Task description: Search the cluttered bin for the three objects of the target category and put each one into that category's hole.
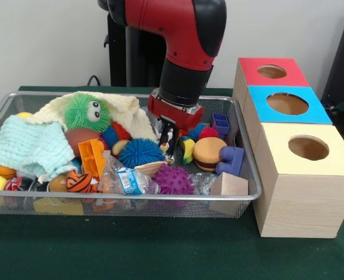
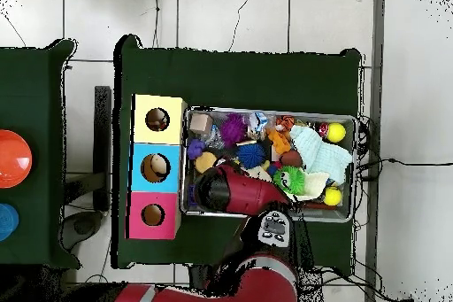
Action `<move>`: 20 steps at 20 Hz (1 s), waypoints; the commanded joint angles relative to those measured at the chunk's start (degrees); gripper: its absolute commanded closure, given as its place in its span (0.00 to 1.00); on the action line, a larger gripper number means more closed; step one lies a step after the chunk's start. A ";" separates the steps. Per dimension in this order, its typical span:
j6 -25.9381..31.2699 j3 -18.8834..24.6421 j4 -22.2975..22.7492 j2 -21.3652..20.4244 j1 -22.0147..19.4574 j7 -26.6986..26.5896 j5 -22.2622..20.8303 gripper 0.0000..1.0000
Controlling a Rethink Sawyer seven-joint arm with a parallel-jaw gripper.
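The wire-mesh bin (image 1: 160, 199) lies on the green table, full of toys; it also shows in the overhead view (image 2: 265, 111). My gripper (image 1: 169, 140) reaches down into the bin's middle, between a blue spiky ball (image 1: 140, 153) and a hamburger toy (image 1: 209, 153). A small lump with yellow and green patches (image 1: 188, 149) lies just right of the gripper, half hidden. No whitish confetti lump shows plainly. The yellow-topped box's hole (image 1: 308, 148) is right of the bin; it also shows in the overhead view (image 2: 157, 120). The arm hides the gripper in the overhead view.
A green googly-eyed furry ball (image 1: 87, 112), a cream cloth (image 1: 128, 111) and a pale green cloth (image 1: 29, 146) cover the left part. A clear wrapper (image 1: 125, 179), a purple spiky ball (image 1: 173, 179) and a wooden block (image 1: 227, 186) lie in front. Blue-topped (image 1: 287, 104) and red-topped (image 1: 271, 71) boxes stand behind.
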 commanded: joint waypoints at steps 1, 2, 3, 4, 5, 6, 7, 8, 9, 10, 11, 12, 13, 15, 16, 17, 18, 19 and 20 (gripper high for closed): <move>-2.29 -3.77 -5.50 1.07 2.11 9.44 3.61 1.00; -1.19 -3.97 -4.87 0.14 2.71 9.78 3.97 1.00; 0.79 -4.61 -4.41 -1.10 3.71 10.10 4.53 1.00; 3.70 -5.78 -4.22 -2.52 5.13 10.39 5.19 1.00; 7.39 -7.28 -4.28 -3.98 6.75 10.71 5.90 1.00; 11.52 -8.79 -4.64 -5.19 8.29 11.04 6.57 1.00; 15.07 -9.93 -5.16 -6.20 9.38 11.13 6.98 1.00; 17.86 -10.54 -5.33 -7.54 10.12 10.93 7.07 1.00; 21.37 -11.42 -5.85 -8.78 10.93 10.79 7.14 1.00; 25.03 -12.05 -6.40 -10.20 11.50 10.51 7.06 1.00; 29.14 -13.40 -7.54 -11.33 12.53 10.31 6.83 1.00; 33.55 -14.36 -8.84 -12.51 13.26 10.06 6.52 1.00; 37.99 -15.09 -10.34 -13.29 13.72 9.86 6.22 1.00; 44.58 -16.05 -13.22 -14.02 14.25 9.37 5.47 1.00; 46.68 -16.50 -14.47 -14.07 14.60 9.21 5.00 1.00; 48.37 -16.64 -15.45 -14.02 14.63 9.21 4.70 1.00; 49.59 -16.56 -16.06 -14.03 14.66 9.35 4.54 1.00; 49.88 -16.24 -16.37 -14.02 14.43 9.29 4.43 1.00; 49.84 -15.76 -16.35 -14.05 14.23 9.38 4.44 1.00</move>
